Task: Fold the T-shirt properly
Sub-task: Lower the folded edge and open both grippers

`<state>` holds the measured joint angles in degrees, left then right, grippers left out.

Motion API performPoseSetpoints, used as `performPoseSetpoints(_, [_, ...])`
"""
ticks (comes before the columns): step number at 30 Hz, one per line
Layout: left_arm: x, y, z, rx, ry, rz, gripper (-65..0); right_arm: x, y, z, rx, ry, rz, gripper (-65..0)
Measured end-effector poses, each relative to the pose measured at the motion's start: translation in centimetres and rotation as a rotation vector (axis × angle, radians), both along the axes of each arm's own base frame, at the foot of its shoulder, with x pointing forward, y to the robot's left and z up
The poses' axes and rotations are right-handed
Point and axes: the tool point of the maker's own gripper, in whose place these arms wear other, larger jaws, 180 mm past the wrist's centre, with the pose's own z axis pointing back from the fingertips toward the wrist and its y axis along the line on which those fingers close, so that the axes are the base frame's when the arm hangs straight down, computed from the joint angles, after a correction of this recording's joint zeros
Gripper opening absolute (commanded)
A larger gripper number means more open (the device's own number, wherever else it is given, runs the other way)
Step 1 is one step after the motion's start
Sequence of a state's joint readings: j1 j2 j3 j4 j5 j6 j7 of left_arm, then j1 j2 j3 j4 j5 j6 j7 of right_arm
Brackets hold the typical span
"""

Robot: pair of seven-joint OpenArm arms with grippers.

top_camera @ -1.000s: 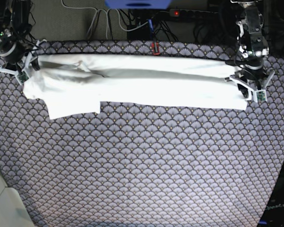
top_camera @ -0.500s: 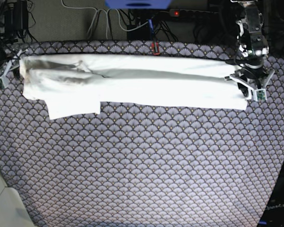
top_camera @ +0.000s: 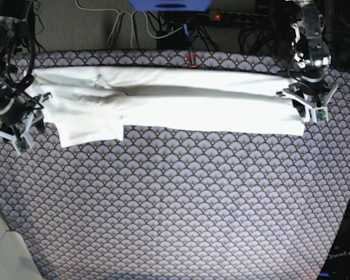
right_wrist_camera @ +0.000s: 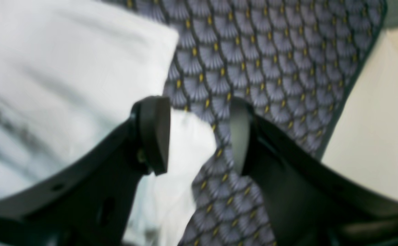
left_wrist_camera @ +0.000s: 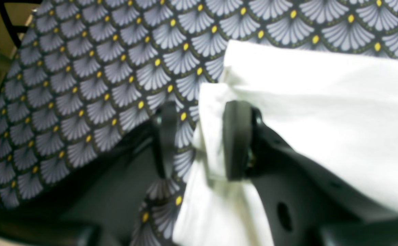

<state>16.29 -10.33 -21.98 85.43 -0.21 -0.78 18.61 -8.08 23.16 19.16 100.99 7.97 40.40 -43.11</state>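
The white T-shirt (top_camera: 175, 105) lies as a long folded band across the far part of the table, with a sleeve flap (top_camera: 90, 134) sticking out toward the front at its left end. No print shows. My left gripper (top_camera: 311, 115) sits at the band's right end. In the left wrist view the left gripper (left_wrist_camera: 200, 140) is open; a folded edge of the T-shirt (left_wrist_camera: 322, 102) lies between the fingers, against one pad. My right gripper (top_camera: 14, 131) hovers just off the left end. It (right_wrist_camera: 197, 135) is open, above a corner of the T-shirt (right_wrist_camera: 66, 68).
A dark tablecloth (top_camera: 175, 204) with a fan pattern covers the table. Cables and a power strip (top_camera: 221, 16) lie behind the back edge, and a small red item (top_camera: 191, 58) sits on that edge. A pale surface (top_camera: 3, 256) borders the front left corner.
My right gripper let go of the shirt's far-left corner, swung out left, then came forward beside the left end, which now lies flatter. The left gripper has stayed put.
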Motion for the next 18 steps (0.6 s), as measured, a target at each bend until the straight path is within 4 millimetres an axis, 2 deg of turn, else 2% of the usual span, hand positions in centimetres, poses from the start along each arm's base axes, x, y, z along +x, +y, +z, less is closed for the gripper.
performPoseSetpoints(4, [-0.1,0.0,-0.1,-0.001,0.007,0.003,-41.6,2.8,1.6,1.2,-0.024,-0.004,0.038,-35.4])
performPoseSetpoints(6, [0.0,0.0,-0.1,0.000,0.003,0.002,-41.6,4.3,2.0,1.0,0.014,-0.005,0.018,-35.4])
performPoseSetpoints(9, [-0.2,0.0,-0.2,-0.001,0.009,0.003,-41.6,5.3,0.8,-1.3,0.058,0.068,-0.037,-35.4])
performPoseSetpoints(13, [-0.6,0.0,-0.4,-0.003,0.014,0.001,-41.6,5.1,-0.5,-5.0,0.111,0.179,-0.101,-35.4])
performPoseSetpoints(18, [-0.5,0.0,-0.3,-0.003,0.011,0.004,-41.6,5.2,-0.6,-6.1,0.145,0.207,-0.121,-35.5])
